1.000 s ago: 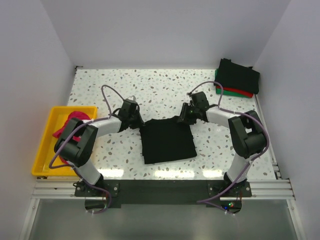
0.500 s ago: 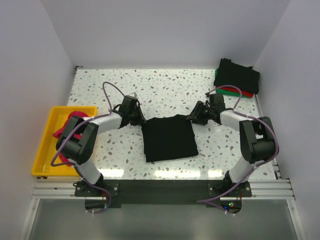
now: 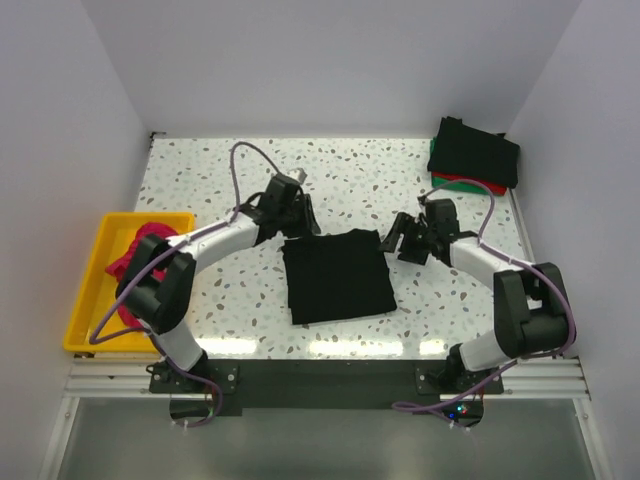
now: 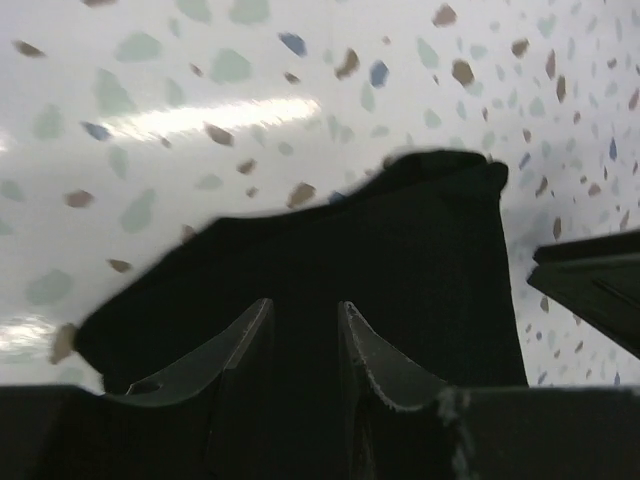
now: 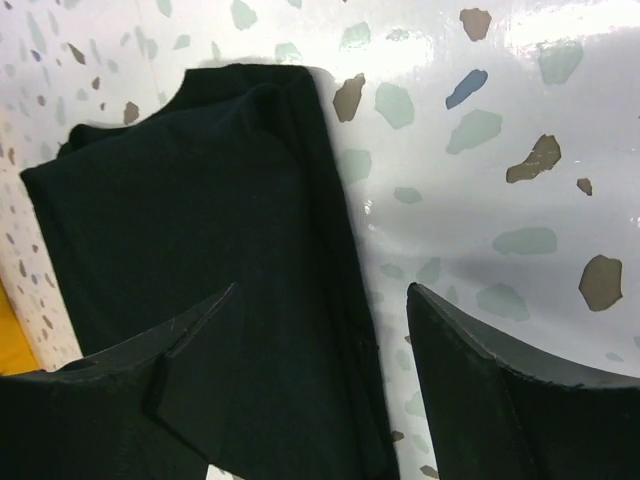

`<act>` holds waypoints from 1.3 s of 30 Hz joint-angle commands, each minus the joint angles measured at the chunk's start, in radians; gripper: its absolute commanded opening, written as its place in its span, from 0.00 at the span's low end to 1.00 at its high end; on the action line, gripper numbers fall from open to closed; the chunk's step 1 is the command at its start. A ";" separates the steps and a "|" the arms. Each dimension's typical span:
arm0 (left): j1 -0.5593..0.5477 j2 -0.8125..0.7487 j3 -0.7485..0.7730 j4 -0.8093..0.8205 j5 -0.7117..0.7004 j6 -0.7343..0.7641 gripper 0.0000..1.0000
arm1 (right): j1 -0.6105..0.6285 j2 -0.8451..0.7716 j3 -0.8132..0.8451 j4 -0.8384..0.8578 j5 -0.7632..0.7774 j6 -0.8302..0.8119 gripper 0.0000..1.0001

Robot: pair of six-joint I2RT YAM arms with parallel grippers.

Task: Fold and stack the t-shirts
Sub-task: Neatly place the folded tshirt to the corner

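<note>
Scene as found, top view, left to right.

1. Yellow tray (image 3: 84,292) sits at the left edge of the bench (image 3: 340,170). A crumpled magenta-pink t-shirt (image 3: 140,243) lies in its upper part.

2. Left end effector (image 3: 303,218) is left of centre, over the upper left corner of the folded black t-shirt (image 3: 337,277). In the left wrist view its fingers (image 4: 250,340) stand a little apart. Only the dark cloth shows in the narrow gap between them, and nothing is pinched.

3. The black t-shirt lies flat at the centre of the frame as a roughly square fold, between the two end effectors. Its lower edge is toward the arm bases.

4. Right end effector (image 3: 396,240) is just beside the shirt's upper right corner. In the right wrist view its fingers are spread wide. The folded edge of the shirt runs under the gap and is not gripped.

5. A stack of folded t-shirts (image 3: 475,152) rests in the upper right corner, well apart from both end effectors. The top one is black, with red and green edges showing beneath.
</note>
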 commanded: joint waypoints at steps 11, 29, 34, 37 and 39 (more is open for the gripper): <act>-0.213 -0.005 -0.123 0.041 0.098 -0.084 0.31 | 0.108 0.059 0.007 -0.009 0.153 -0.049 0.71; -0.213 0.003 -0.096 -0.009 0.046 -0.066 0.28 | 0.225 0.154 -0.008 0.028 0.224 0.012 0.19; -0.195 -0.024 0.008 -0.141 -0.034 -0.014 0.28 | 0.240 0.183 0.041 0.005 0.287 0.008 0.00; -0.157 -0.096 0.044 -0.209 -0.066 0.023 0.28 | 0.239 0.182 0.107 -0.079 0.363 -0.020 0.00; -0.132 -0.135 0.045 -0.245 -0.066 0.049 0.28 | 0.239 0.188 0.194 -0.129 0.420 -0.040 0.00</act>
